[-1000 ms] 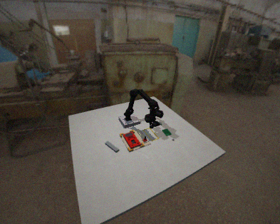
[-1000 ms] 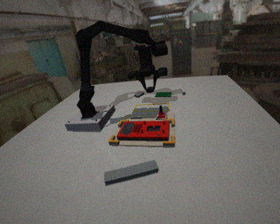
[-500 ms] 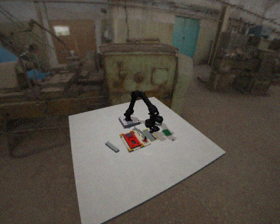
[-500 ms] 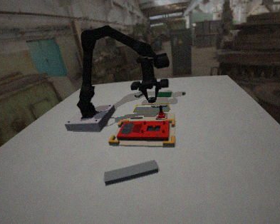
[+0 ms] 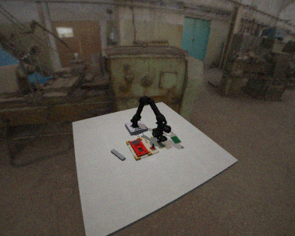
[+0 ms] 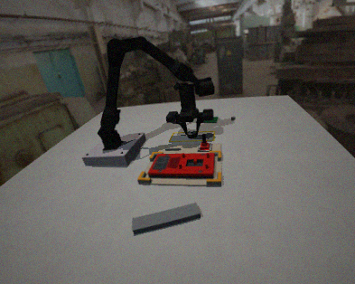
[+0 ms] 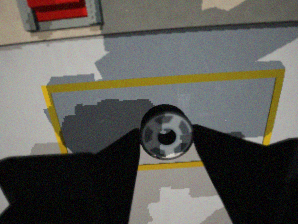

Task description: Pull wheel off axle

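Observation:
The wheel, a small black and grey ring with a dark centre hole, is between the fingertips of my gripper, which is shut on it. The wheel is low over the marked area, a yellow outline, near its side away from the board in the wrist view. Whether its underside touches the table cannot be told. The upright black axle stands bare on its red base, apart from the gripper. Part of the base shows in the wrist view.
A red panel lies in orange corner brackets beside the axle. A grey bar lies beyond the board. A green patch and a small dark object lie on the other side of the marked area.

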